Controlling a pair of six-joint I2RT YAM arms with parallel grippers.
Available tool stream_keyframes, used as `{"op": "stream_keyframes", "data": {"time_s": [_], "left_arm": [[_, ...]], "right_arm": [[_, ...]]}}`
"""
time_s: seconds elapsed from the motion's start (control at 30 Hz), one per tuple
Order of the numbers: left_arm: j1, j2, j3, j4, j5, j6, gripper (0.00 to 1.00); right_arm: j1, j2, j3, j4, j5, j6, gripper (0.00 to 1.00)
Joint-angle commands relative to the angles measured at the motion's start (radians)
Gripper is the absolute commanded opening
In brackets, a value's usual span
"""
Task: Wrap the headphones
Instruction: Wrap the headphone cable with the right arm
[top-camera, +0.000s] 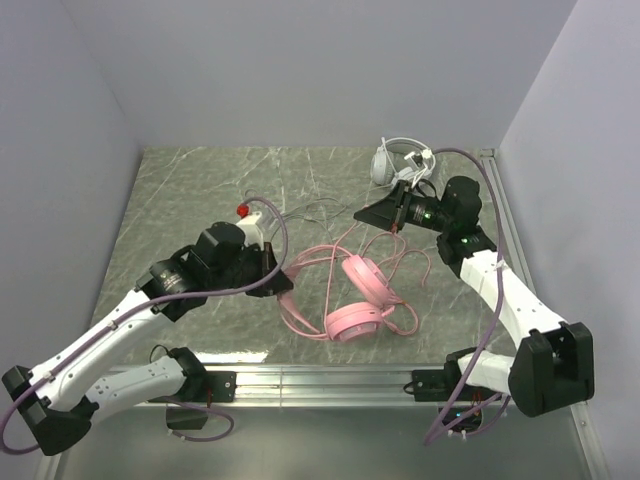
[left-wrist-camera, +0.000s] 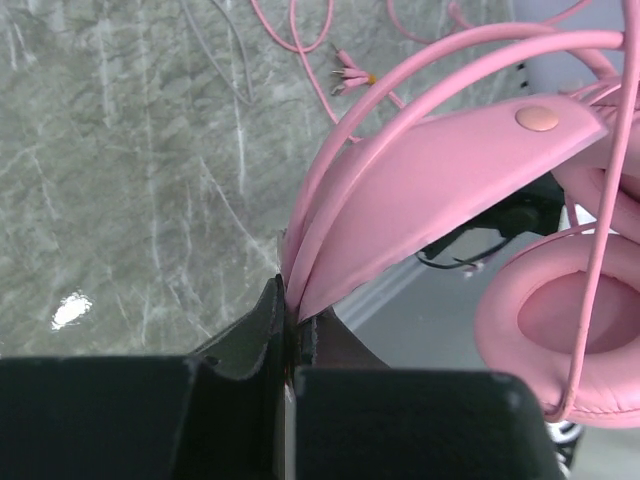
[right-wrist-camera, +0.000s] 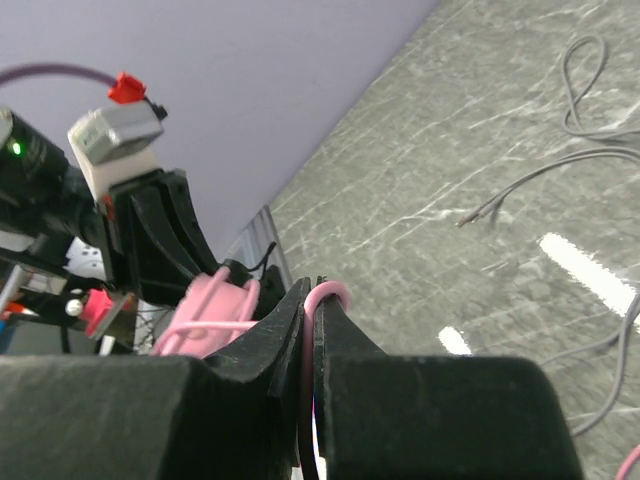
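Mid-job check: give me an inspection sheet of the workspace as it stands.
Surface: grey marbled table, glare patches.
Job's things: pink headset centre; white headset far right.
Clutter: nothing seen.
Pincers: left pincer shut on pink headset's band; right pincer shut on pink cable.
Cables: pink cable lies in loose loops around pink headset; thin dark cable loose, far centre.
Surroundings: plain walls on three sides; metal rail at near edge.

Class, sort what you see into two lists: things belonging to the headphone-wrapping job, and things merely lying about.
Job: all-pink over-ear headset; long pink cable; white over-ear headset; thin grey cable.
Not the job: grey marbled tabletop; aluminium front rail.
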Motion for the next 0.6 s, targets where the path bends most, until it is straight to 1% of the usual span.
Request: {"op": "stream_keyframes", "data": {"time_s": [0.0, 0.03, 0.13, 0.23, 0.43, 0.57], "left_arm": [[0.054, -0.023, 0.087, 0.054, 0.230, -0.023, 0.00], [0.066, -0.021, 0.089, 0.060, 0.282, -0.025, 0.00], [0.103, -0.014, 0.104, 0.074, 0.351, -0.037, 0.00], [0.121, 0.001, 0.142, 0.051, 0.339, -0.046, 0.00], [0.177, 0.066, 0.263, -0.001, 0.385, -0.045, 0.00], [0.222, 0.100, 0.323, 0.009, 0.411, -0.088, 0.00]], "right_arm": [[-0.021, -0.037, -0.016, -0.007, 0.086, -0.102, 0.06], [-0.021, -0.040, -0.024, -0.027, 0.091, -0.114, 0.06], [-0.021, -0.048, -0.063, -0.024, 0.099, -0.144, 0.06], [-0.020, -0.051, -0.112, 0.002, 0.091, -0.157, 0.07], [-0.015, -0.078, -0.214, 0.039, 0.117, -0.196, 0.08], [-0.004, -0.101, -0.271, 0.082, 0.145, -0.199, 0.08]]}}
